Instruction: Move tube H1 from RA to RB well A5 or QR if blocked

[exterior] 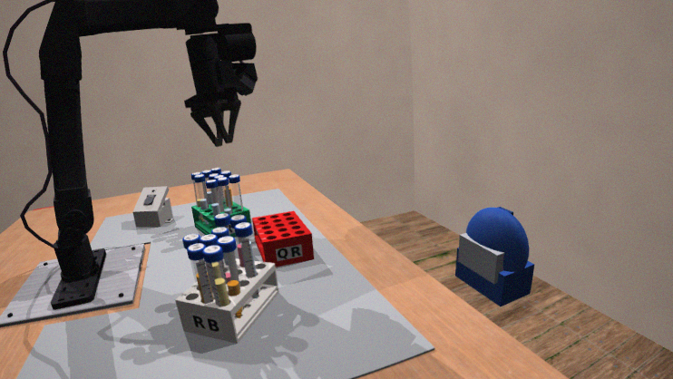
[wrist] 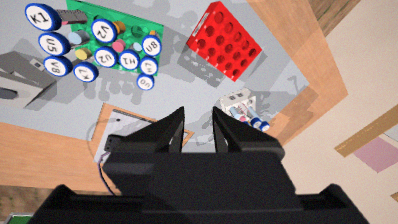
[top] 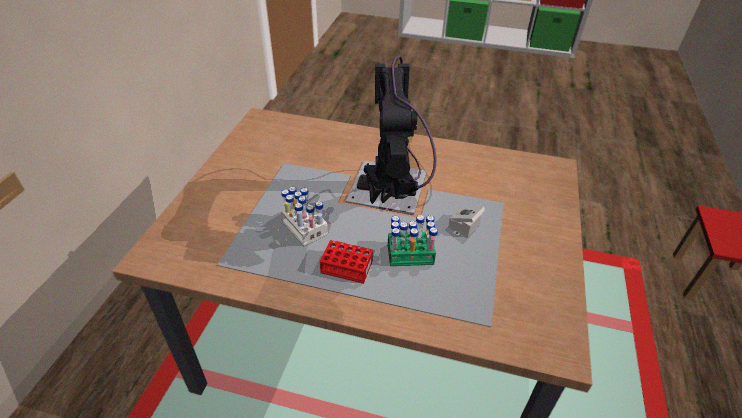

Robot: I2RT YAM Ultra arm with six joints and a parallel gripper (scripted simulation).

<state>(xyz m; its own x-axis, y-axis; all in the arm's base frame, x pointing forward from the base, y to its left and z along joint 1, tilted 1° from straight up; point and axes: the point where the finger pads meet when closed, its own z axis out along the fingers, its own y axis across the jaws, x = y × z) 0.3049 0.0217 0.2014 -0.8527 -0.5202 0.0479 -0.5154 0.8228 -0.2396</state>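
Observation:
The green rack RA point(top: 414, 259) point(wrist: 142, 20) holds several blue-capped tubes. The cap that seems to read H1 point(wrist: 128, 59) stands among them in the wrist view, with its tube in RA. The white rack RB point(top: 299, 231) point(exterior: 226, 325) also holds several blue-capped tubes; it lies low right of centre in the wrist view. I cannot tell what is in well A5. The red rack QR point(top: 342, 270) point(exterior: 264, 250) shows no tubes. My gripper point(top: 379, 200) point(exterior: 223, 142) point(wrist: 198, 111) is partly open and empty, high above the mat and racks.
The pale button box point(top: 465, 224) point(exterior: 151, 209) stands beside RA, on the side away from QR; its lamp state is unclear. The racks and box stand on the grey mat point(top: 456, 285). A blue rounded object point(exterior: 496, 239) is beyond the table edge.

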